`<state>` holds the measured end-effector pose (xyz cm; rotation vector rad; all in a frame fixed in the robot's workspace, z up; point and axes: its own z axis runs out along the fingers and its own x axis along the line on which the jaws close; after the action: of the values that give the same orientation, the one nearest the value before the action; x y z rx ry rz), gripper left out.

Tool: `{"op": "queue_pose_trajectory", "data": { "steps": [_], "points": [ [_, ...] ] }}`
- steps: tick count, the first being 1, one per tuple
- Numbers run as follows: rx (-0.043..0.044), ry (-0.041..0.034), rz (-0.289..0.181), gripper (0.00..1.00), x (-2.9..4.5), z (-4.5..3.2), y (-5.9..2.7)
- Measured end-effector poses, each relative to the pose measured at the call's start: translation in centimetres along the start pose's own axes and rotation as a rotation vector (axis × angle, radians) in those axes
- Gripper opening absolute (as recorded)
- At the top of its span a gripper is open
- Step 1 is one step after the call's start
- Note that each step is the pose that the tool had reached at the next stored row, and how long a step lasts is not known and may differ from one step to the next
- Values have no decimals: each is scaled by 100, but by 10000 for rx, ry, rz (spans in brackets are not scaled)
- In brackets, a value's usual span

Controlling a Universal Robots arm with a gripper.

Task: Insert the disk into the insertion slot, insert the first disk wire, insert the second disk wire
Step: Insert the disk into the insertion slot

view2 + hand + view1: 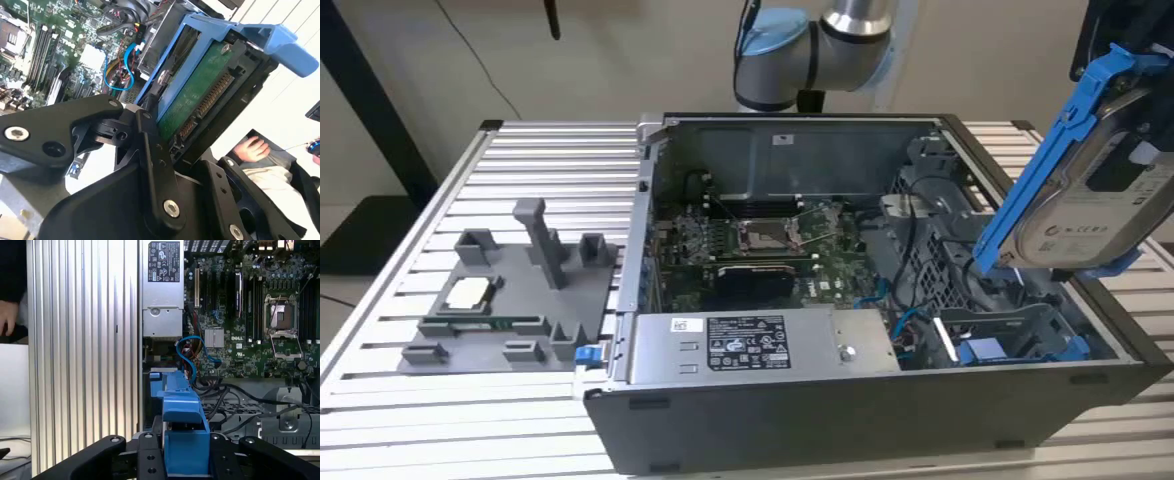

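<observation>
The disk (1087, 190), a silver drive with a white label in a bright blue carrier, hangs tilted on edge in the air above the open computer case's corner at the exterior view's right. My gripper (185, 452) is shut on it, with the black fingers (150, 457) pressed against both sides of the blue carrier (182, 415). In the second wrist view the disk's green circuit board (200, 95) and its connectors face the camera between the gripper (185, 150) links. The insertion slot (1007, 335), a grey sheet-metal bay with blue fittings, sits in the case below the disk.
The open case (854, 420) lies on a slatted metal table (534, 160). Inside are the motherboard (767, 240), a labelled silver power-supply box (761, 345) and a looping blue cable (192, 355). A grey fixture plate (507, 300) lies beside the case. A person's hand (255, 147) rests nearby.
</observation>
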<state>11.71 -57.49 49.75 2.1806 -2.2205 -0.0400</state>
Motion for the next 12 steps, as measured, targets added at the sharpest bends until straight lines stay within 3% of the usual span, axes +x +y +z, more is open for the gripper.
{"op": "queue_pose_trajectory", "data": {
  "steps": [3, 12],
  "points": [
    [0, 1, 0, 33, 1, 13, 0],
    [3, 0, 0, 33, 1, 148, -20]
  ]
}}
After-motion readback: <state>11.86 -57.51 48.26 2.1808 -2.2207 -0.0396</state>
